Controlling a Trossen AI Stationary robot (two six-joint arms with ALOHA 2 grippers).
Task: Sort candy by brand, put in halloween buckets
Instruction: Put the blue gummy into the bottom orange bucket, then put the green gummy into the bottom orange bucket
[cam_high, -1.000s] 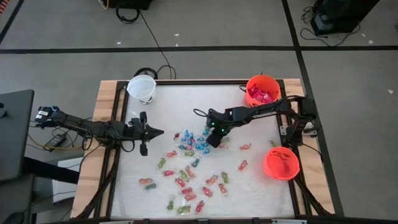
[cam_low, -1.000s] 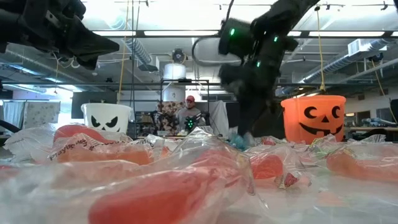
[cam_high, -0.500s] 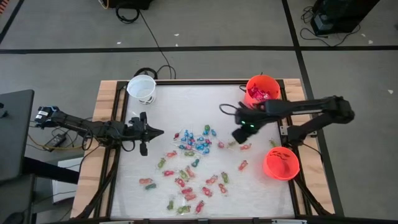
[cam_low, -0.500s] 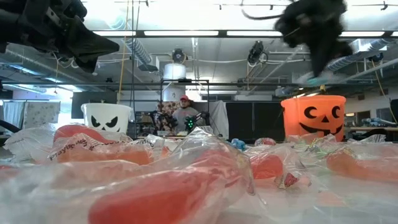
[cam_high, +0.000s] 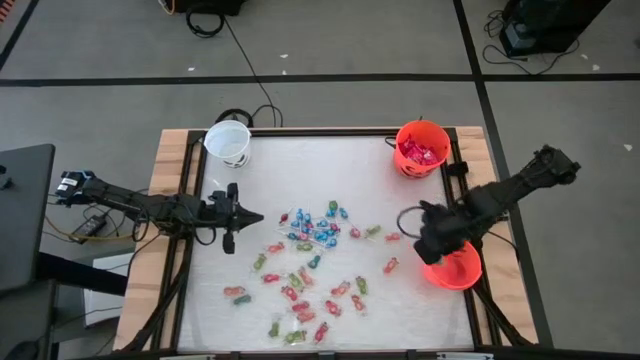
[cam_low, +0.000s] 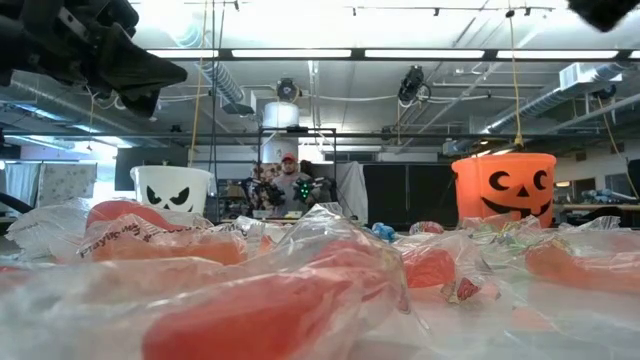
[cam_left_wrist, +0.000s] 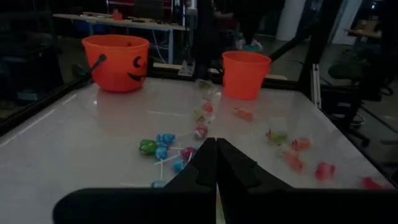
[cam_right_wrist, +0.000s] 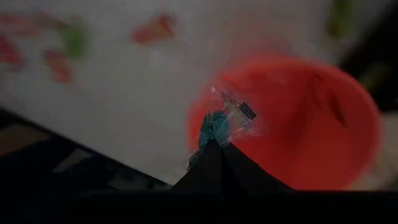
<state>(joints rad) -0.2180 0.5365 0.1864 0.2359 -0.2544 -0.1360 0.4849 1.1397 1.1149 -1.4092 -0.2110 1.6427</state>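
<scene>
Candy (cam_high: 310, 262) lies scattered over the middle of the white table, with a cluster of blue pieces (cam_high: 312, 228) at its far side. There are three buckets: a white one (cam_high: 228, 142) at the far left, an orange one (cam_high: 421, 148) with red packets at the far right, and another orange one (cam_high: 458, 270) at the near right. My right gripper (cam_high: 432, 245) hangs over the near-right bucket's left rim, shut on a blue candy (cam_right_wrist: 216, 126). At the left, my left gripper (cam_high: 256, 214) is shut and empty above the table. My right gripper pinches the blue candy by its clear wrapper (cam_right_wrist: 211, 138) between the two fingertips (cam_right_wrist: 219, 153). The fingers point steeply down. The candy sticks out beyond the tips, lifted clear, over the orange bucket's rim (cam_right_wrist: 205, 106).
In the low view, crumpled clear and red wrappers (cam_low: 250, 300) fill the near foreground. The white bucket (cam_low: 172, 187) and the jack-o'-lantern bucket (cam_low: 503, 187) stand behind them. A person (cam_low: 290, 180) is in the room beyond. Wooden table borders (cam_high: 170, 190) run along both sides.
My right gripper has risen from the blue cluster at mid table with a blue candy. It has swung toward the right and near edges until it is over the near-right orange bucket, rolling its wrist on the way.
</scene>
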